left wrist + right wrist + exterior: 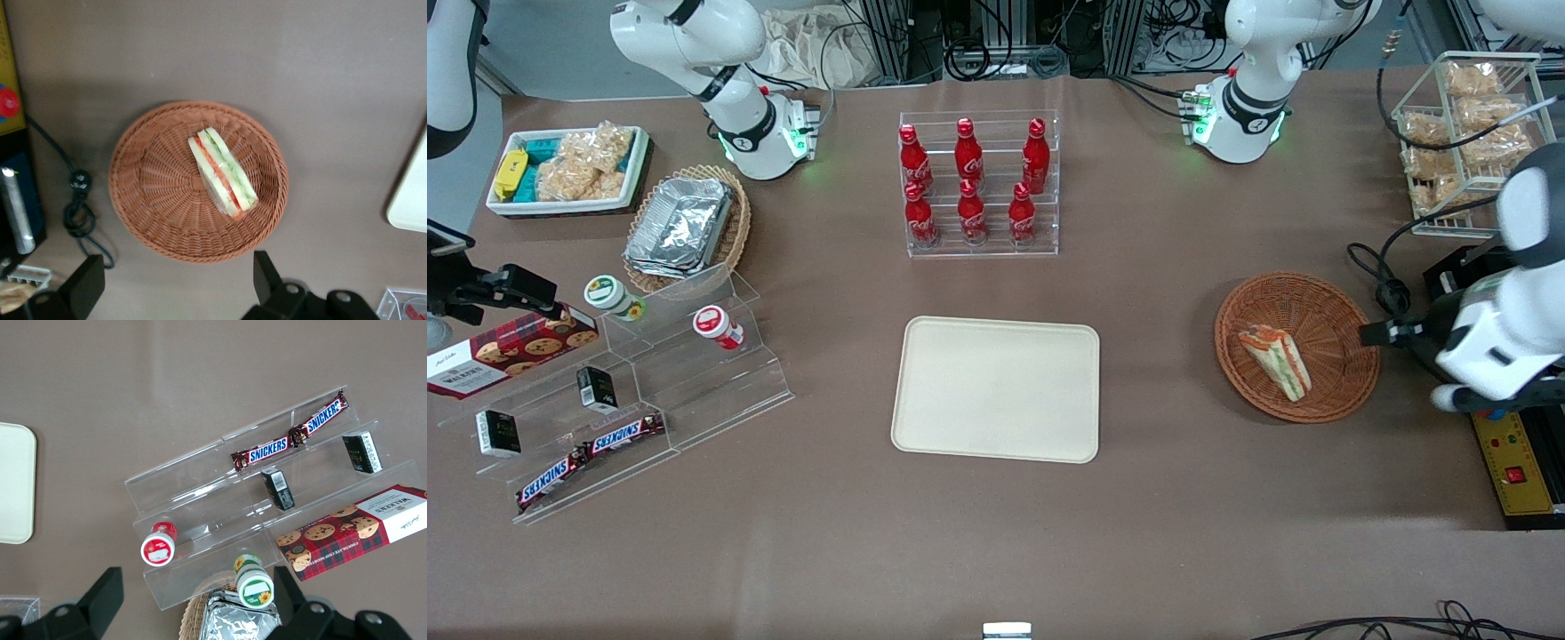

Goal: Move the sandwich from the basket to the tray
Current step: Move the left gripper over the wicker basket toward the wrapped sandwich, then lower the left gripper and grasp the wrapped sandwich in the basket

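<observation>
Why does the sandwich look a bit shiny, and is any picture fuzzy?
In the left wrist view the sandwich glints because light bounces off its clear wrap; the open gripper above the basket looks soft-edged. The front view is sharp, with the foil containers gleaming.

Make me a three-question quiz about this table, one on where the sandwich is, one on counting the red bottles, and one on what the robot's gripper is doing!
1. Where is the sandwich?
A. on the tray
B. in the basket
C. in the bottle rack

2. How many red bottles stand in the clear rack?
A. four
B. six
C. eight

3. What is the left gripper doing?
A. hanging open above the basket, holding nothing
B. shut on the sandwich
C. resting on the tray

Answers:
1 B, the wrapped wedge lies inside the reddish-brown basket, while the tray holds nothing.
2 B, two rows of three.
3 A, the wrist view shows its fingers spread apart with the basket below.
</observation>
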